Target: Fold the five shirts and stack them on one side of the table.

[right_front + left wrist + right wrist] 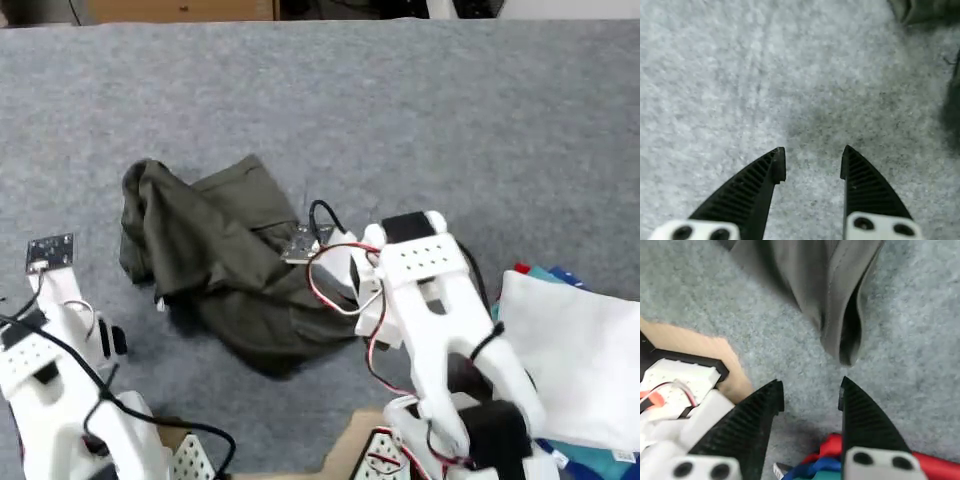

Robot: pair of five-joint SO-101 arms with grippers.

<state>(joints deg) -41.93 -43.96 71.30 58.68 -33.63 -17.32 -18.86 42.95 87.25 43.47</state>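
— Where is the shirt?

— The dark olive shirt [215, 255] lies crumpled on the grey tabletop [400, 110], left of centre in the high view, and it is not yet folded.

— And the others?

— A stack of folded shirts [575, 365] sits at the right edge. A white one is on top, with teal, blue and red edges showing beneath it.

— What is the right claw doing?

— The right claw [810, 400] is spread, with nothing between its fingers. It hovers over bare tabletop between the hem of the olive cloth and the red and blue cloth of the stack. A tan piece of cardboard [700, 347] lies next to the arm's base.

— The left one?

— The left claw [812, 165] is also spread and empty, over plain grey tabletop. A corner of the dark cloth shows well beyond its fingertips.

— And the arms from above?

— The left arm [50, 370] stands at the near left corner, apart from the garment. The right arm [440, 300] is just beside its near right edge — between it and the stack.
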